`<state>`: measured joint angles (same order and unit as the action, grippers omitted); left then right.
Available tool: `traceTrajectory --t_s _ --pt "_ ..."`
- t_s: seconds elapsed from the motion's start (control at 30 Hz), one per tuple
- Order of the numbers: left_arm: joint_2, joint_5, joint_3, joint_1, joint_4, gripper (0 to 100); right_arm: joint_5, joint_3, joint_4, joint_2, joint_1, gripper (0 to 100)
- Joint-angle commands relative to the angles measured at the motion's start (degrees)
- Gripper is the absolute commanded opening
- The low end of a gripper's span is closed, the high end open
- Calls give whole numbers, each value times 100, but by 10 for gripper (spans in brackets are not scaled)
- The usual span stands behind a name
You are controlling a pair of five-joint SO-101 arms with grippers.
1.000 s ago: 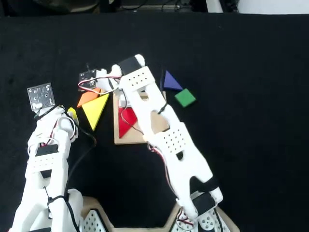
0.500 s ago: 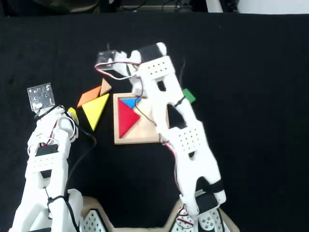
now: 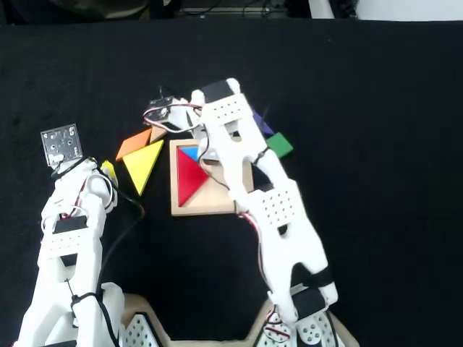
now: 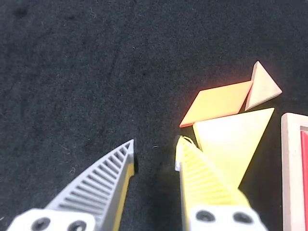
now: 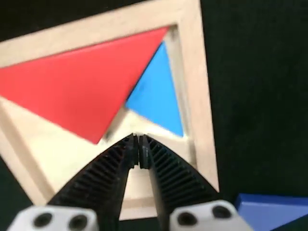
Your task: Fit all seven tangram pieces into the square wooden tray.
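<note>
The square wooden tray [image 3: 206, 208] lies mid-table with a large red triangle [image 3: 189, 177] and a light blue triangle [image 3: 190, 152] in it. My right gripper [image 5: 138, 144] is shut and empty, low over the tray's bare floor [image 5: 48, 159] beside the light blue triangle [image 5: 156, 96] and the red triangle [image 5: 82, 91]. My left gripper [image 4: 156, 144] is open on the cloth, one fingertip by the yellow triangle [image 4: 231, 139]. Past it lie the orange parallelogram [image 4: 216, 101] and a small tan triangle [image 4: 262, 86]. Right of the tray are a dark blue triangle [image 3: 262, 124] and a green square [image 3: 278, 144].
The right arm [image 3: 239, 159] stretches over the tray's right half and hides part of it. The left arm [image 3: 72, 217] stands at the table's left. Black cloth [image 3: 376, 181] covers the table, with open room at the right and far side.
The right arm swung away from the tray's left part, uncovering the red and light blue triangles, then drew back a little. The left arm has not moved.
</note>
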<state>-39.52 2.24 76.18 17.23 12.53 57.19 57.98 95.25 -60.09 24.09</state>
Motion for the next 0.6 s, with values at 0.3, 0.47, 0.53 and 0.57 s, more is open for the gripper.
traceTrajectory --t_s 0.3,0.47,0.53,0.57 --pt "-9 18 -48 -40 -97 152 62 1754 237 -655 237 12" --pt "-9 18 -48 -48 -97 152 26 2105 607 -593 185 11" --pt "-9 18 -48 -48 -97 152 -44 2097 607 -409 9 11" --pt "-9 18 -48 -31 -97 152 -44 2079 607 -286 -79 11"
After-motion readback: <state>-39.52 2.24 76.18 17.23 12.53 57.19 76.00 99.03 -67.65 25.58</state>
